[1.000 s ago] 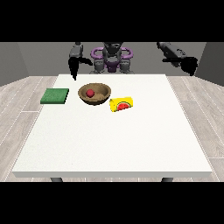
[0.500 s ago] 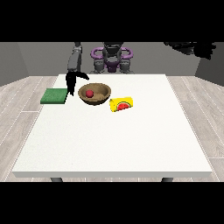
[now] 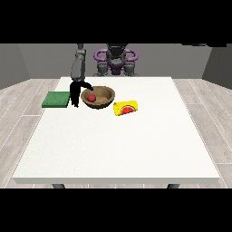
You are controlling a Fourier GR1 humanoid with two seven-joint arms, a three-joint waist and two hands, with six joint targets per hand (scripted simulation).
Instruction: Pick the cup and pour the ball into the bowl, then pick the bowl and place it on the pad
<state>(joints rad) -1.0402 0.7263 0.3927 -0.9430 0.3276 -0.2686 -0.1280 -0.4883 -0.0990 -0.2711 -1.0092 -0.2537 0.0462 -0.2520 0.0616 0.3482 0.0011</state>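
A brown wooden bowl (image 3: 105,93) stands on the white table (image 3: 118,140) at the back left, with a red ball (image 3: 91,97) inside it. To its right, a yellow cup (image 3: 126,108) with a watermelon picture lies on its side. A green pad (image 3: 56,99) lies flat to the left of the bowl. The hand at the view's left (image 3: 75,92) hangs between pad and bowl, open, fingers pointing down outside the bowl's left rim and thumb arching over that rim. The hand at the view's right shows only as a dark sliver at the top edge.
The robot's purple and grey torso (image 3: 115,60) stands behind the table's far edge. The table's left edge runs beneath the pad. Grey plank floor surrounds the table.
The hand at the view's left has come down from shoulder height to the bowl's left rim. The hand at the view's right has risen almost out of the picture. Bowl, cup and pad have not moved; the ball has rolled slightly left in the bowl.
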